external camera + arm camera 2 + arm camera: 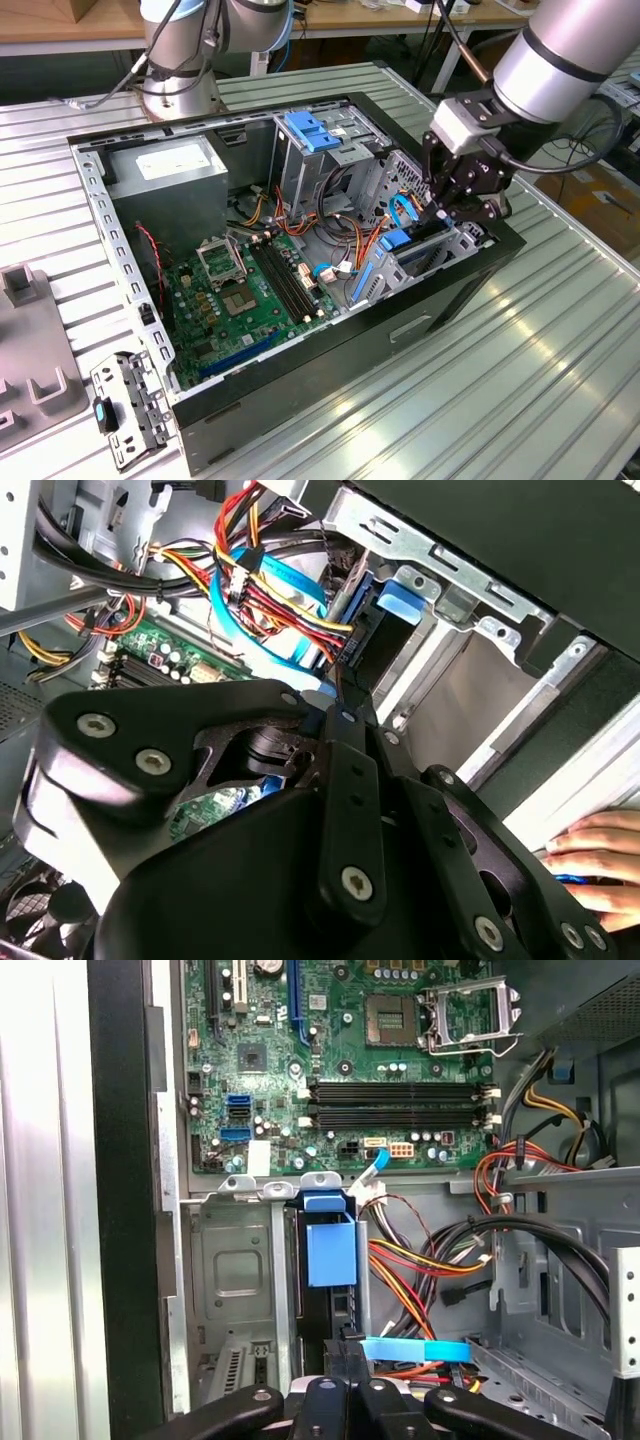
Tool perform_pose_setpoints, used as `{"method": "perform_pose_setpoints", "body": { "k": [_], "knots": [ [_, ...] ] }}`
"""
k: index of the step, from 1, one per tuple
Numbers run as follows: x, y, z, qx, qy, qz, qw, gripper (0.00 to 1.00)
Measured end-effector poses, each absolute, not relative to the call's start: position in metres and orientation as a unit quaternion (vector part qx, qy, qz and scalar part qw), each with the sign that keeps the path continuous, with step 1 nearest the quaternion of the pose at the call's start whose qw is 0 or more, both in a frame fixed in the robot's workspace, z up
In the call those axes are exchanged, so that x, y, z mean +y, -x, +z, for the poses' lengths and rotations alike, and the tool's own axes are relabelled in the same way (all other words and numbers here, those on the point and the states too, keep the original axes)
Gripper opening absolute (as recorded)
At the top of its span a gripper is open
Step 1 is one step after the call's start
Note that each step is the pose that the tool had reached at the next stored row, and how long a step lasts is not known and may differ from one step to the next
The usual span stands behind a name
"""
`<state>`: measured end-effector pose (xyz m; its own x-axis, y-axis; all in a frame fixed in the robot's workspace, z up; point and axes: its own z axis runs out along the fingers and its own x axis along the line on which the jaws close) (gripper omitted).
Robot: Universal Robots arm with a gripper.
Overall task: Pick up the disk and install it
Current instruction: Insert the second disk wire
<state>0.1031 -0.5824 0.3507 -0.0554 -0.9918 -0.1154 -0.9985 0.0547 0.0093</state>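
Observation:
The disk [330, 1250] stands on edge in the metal drive bay [235, 1280] at the front corner of the open computer case [320, 390]. Its blue end handle points toward the motherboard and its dark body runs back to my fingertips. In the exterior view the disk [400, 240] shows as a blue patch in the case's right end. My gripper [443, 215] reaches down into that corner. In both wrist views my gripper [345, 1355] [338, 712] has its fingers together, tips against the near end of the disk [385, 645].
Red, yellow and orange cables [420, 1260] and a blue flat cable [415, 1348] run beside the bay. The motherboard [250, 290] and the grey power supply [165, 165] fill the case. A person's hand [600, 860] rests outside the case wall. A second arm's base [180, 60] stands behind.

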Motion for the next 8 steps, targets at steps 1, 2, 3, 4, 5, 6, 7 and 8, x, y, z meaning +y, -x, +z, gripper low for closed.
{"method": "perform_pose_setpoints", "body": {
  "k": [1,2,3,4,5,6,7,8],
  "knots": [
    [-0.5823,-0.1031,0.3546,0.725,0.686,0.043,0.039,0.11],
    [-0.5823,-0.1031,0.3546,0.725,0.686,0.043,0.039,0.11],
    [-0.5822,-0.1031,0.3546,0.725,0.686,0.043,0.039,0.11],
    [-0.5822,-0.1031,0.3546,0.725,0.686,0.043,0.039,0.11],
    [-0.5822,-0.1031,0.3547,0.725,0.686,0.043,0.039,0.11],
    [-0.5821,-0.1031,0.3547,0.725,0.686,0.043,0.039,0.11],
    [-0.5821,-0.1031,0.3547,0.725,0.686,0.043,0.039,0.11],
    [-0.5821,-0.1031,0.3547,0.725,0.686,0.043,0.039,0.11]
  ]
}}
